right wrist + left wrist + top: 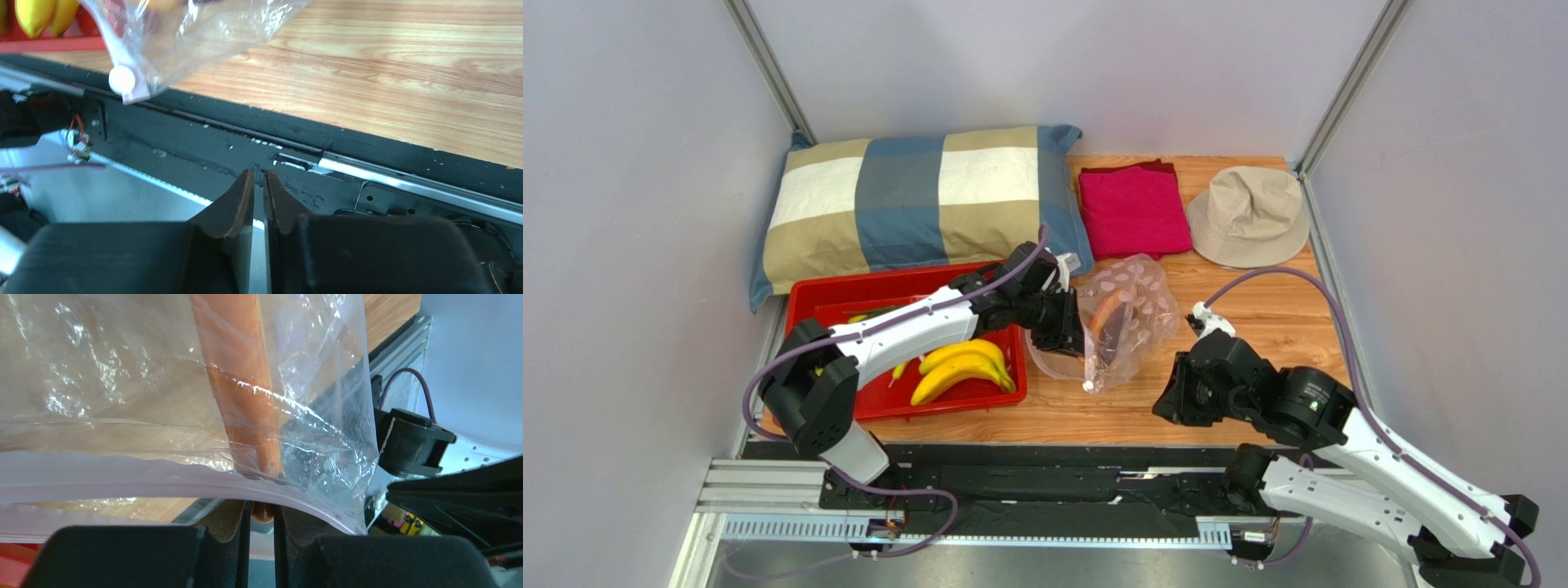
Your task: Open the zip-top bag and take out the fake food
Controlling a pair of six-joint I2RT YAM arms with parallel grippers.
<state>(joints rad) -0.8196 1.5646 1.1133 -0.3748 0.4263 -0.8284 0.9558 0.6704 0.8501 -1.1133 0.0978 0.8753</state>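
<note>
The clear zip-top bag (1127,321) sits on the wooden table just right of the red tray (844,298). In the left wrist view its plastic (110,373) and pink zip strip (123,478) fill the frame. My left gripper (1069,328) is at the bag's mouth, shut (263,508) on the end of the long orange piece (242,386), which still lies mostly inside the bag. Yellow bananas (961,368) lie in the tray. My right gripper (1173,399) is shut and empty (258,177) over the table's front edge, apart from the bag (184,37).
A checked pillow (916,202), a folded red cloth (1133,208) and a beige hat (1249,214) lie along the back. The bag's white zip slider (123,79) hangs near the black front rail (245,131). Grey walls enclose both sides.
</note>
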